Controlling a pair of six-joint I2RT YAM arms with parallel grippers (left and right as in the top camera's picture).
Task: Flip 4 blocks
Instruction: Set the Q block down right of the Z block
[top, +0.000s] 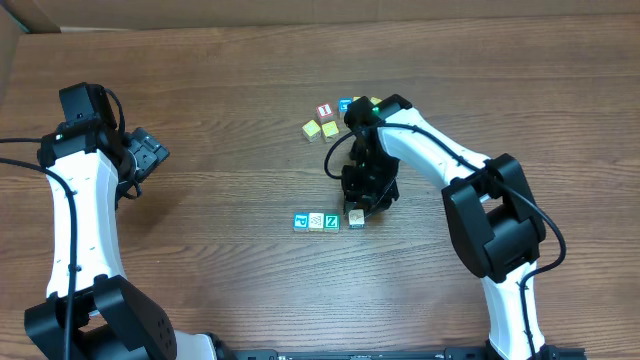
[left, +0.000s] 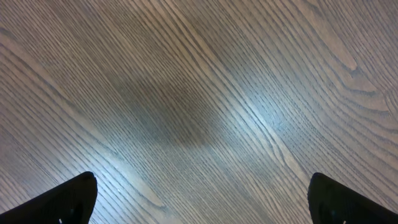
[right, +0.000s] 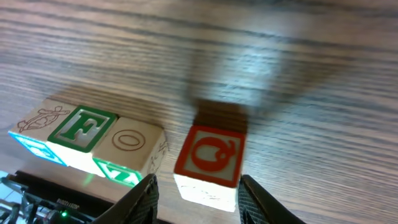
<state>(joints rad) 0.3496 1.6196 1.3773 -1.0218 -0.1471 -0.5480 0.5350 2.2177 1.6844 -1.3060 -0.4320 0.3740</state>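
Right wrist is showing right hand (right: 198, 185) spread loosely astride red block (right: 209, 158); overhead is hiding that gap. Left hand (left: 202, 182) is gaping wide.

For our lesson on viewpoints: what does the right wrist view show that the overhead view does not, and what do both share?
Right wrist only: block faces unseen from above, a green F and a red letter Q. Overhead only: the left arm and a separate cluster of spare cubes. Both: the row of three blocks with a fourth block beside it, on the wooden table.
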